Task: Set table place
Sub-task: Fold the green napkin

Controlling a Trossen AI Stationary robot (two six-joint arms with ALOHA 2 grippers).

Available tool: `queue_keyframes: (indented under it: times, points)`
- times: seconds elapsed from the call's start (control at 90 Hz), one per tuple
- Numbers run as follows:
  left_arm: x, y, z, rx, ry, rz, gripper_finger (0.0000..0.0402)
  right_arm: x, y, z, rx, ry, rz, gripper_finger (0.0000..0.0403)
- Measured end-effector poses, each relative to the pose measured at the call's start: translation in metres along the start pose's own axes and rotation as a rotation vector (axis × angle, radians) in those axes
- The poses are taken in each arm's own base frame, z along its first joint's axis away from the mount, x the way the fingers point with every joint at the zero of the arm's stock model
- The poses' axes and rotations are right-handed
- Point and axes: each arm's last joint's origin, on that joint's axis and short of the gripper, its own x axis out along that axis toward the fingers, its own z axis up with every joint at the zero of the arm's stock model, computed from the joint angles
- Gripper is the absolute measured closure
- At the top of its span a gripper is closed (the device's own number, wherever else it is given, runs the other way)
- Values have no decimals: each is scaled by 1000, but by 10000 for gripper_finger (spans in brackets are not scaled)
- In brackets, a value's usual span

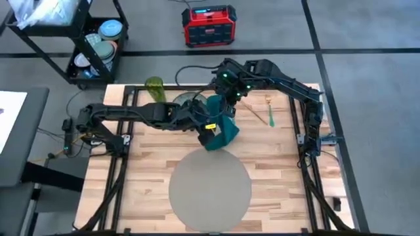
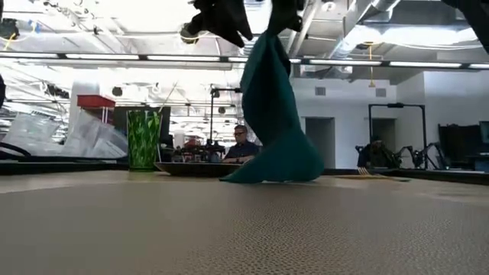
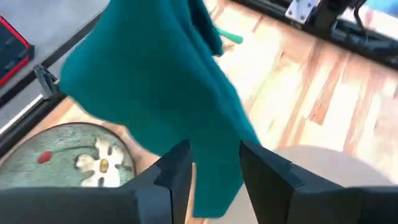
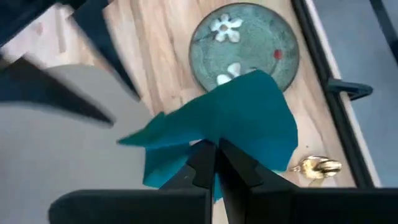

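Teal cloth napkin (image 1: 220,128) hangs between both arms over the far-middle of the butcher-block desk (image 1: 275,157), lower edge touching the wood just beyond the far rim of the round grey-beige placemat (image 1: 210,187)

Right end effector (image 4: 214,163) has its fingers closed on a top fold of the napkin, tips pressed nearly together with cloth between them; napkin drapes down from there. Left end effector (image 3: 214,165) sits beside the cloth with fingers (image 3: 177,168) parted, a clear gap between them, napkin in front of and between the tips, not clamped

Placemat lies flat at the near-middle of the desk, bare in the high view. Small green floral plate (image 4: 244,46) sits on the desk beyond the napkin, partly hidden by the arms from above; white flowers and a red spot show on it. Green patterned tumbler (image 1: 155,89) stands upright at the far edge, toward the left arm's side of the plate. Green-handled utensil (image 1: 270,113) with a gold end lies on the wood at the far right, apart from the napkin

Off the desk: black wheeled cart (image 1: 92,46) with stacked dishes, red box (image 1: 209,25) on the floor. Low view shows a seated person (image 2: 243,145) in the room behind
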Motion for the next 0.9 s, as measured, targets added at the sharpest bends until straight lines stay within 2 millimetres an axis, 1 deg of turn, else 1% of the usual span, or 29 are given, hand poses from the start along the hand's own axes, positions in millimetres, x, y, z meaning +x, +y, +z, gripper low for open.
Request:
queue_keyframes:
  times: [0.144,0.289,0.389,0.478,0.667,0.9]
  points:
    - [10,-3,-1,-60,0,7,283,4,-4,7,-10,-55,-5,403]
    - [21,-8,-4,-99,11,12,283,6,-11,8,-15,-65,-9,403]
    - [21,-8,-3,-126,2,18,283,4,-14,8,-17,-74,-14,403]
    - [20,-6,-4,-134,-10,67,283,4,-18,9,-11,-79,-16,403]
    - [20,-3,-5,-128,-8,104,283,4,-16,10,-15,-95,-11,403]
    - [32,-5,-10,-151,23,142,283,4,-16,13,-16,-128,-12,403]
